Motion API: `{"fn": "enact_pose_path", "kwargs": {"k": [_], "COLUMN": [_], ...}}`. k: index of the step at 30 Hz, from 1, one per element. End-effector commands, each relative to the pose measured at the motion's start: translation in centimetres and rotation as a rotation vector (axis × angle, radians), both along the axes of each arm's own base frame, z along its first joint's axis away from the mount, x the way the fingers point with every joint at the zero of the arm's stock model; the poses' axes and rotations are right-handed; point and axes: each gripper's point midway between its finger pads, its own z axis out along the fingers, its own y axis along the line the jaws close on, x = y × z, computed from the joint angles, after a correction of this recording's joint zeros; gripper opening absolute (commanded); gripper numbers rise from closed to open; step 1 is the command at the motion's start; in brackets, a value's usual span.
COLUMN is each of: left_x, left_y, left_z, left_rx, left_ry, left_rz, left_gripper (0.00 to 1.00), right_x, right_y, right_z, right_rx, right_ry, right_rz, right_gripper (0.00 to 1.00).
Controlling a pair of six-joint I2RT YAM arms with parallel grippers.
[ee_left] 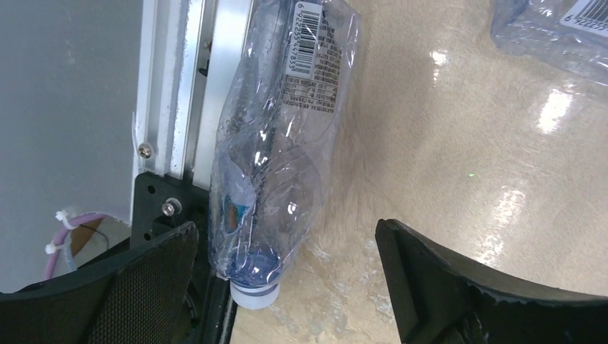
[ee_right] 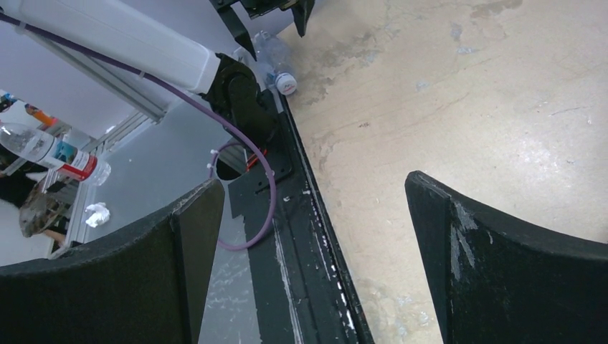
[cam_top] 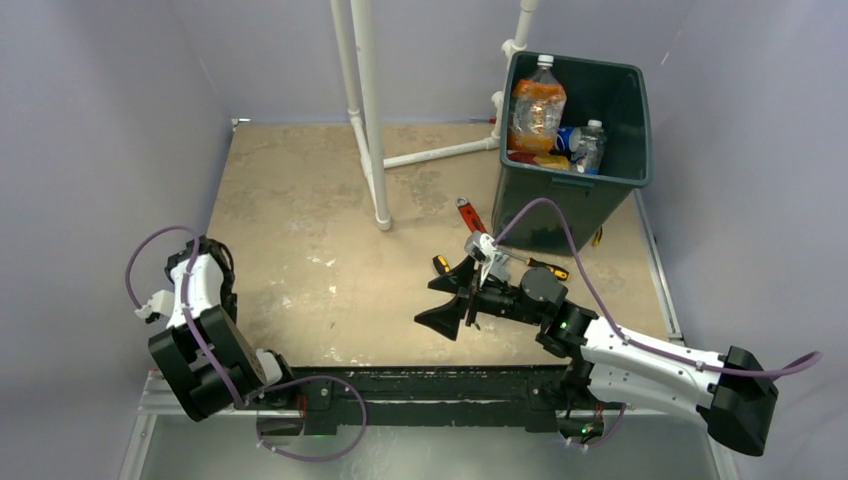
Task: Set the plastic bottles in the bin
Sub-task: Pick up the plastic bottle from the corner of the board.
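**Me:** My left gripper (ee_left: 287, 229) is hanging wide open over a crushed clear bottle (ee_left: 287, 129), gripping nothing.

**Mate:** Where's it lying?

**Me:** Along the table's (ee_left: 444, 179) near left edge, right beside the metal rail (ee_left: 179, 86), its cap (ee_left: 252, 295) pointing towards my wrist. A second bottle (ee_left: 552, 32) is lying farther out, to the right.

**Mate:** How are you taking it?

**Me:** I'm planning on setting the fingers (ee_left: 459, 279) across its middle, keeping the left one off the rail, then closing gently. Crushed plastic probably slips.

**Mate:** And the right?

**Me:** My right gripper (ee_right: 313, 179) is hovering open and empty-handed over the table. The bin (cam_top: 615, 110) is standing far right, already holding several bottles (cam_top: 537, 110).
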Motion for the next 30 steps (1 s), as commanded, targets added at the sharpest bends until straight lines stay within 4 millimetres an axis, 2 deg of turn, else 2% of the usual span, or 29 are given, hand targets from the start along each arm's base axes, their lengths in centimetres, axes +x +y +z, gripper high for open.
{"fn": "enact_pose_path", "kwargs": {"k": [1, 9, 16, 19, 24, 30], "left_x": [0.8, 1.6, 2.2, 2.5, 5.1, 8.5], "left_y": [0.6, 0.7, -0.1, 0.1, 0.8, -1.3], "left_z": [0.3, 0.2, -2.3, -2.5, -1.4, -2.9], "left_rx": [0.063, 0.111, 0.049, 0.051, 0.074, -0.022], "left_ry": [-0.086, -0.203, -0.215, -0.225, -0.340, -0.442], "left_rz": [0.011, 0.022, -0.005, -0.022, -0.137, -0.282], "left_gripper": [0.96, 0.97, 0.99, 0.99, 0.96, 0.84], "right_x": [0.3, 0.7, 1.1, 1.2, 1.3, 1.4], "right_y": [-0.1, 0.2, 0.2, 0.0, 0.3, 0.7], "right_z": [1.4, 1.2, 1.0, 0.7, 0.2, -0.3], "right_rx": [0.024, 0.012, 0.002, -0.009, -0.015, -0.023], "right_ry": [-0.040, -0.034, -0.035, -0.034, -0.028, -0.019], "right_rz": [-0.019, -0.027, -0.048, -0.059, -0.050, -0.045], "right_gripper": [0.99, 0.99, 0.99, 0.99, 0.99, 0.99]}}
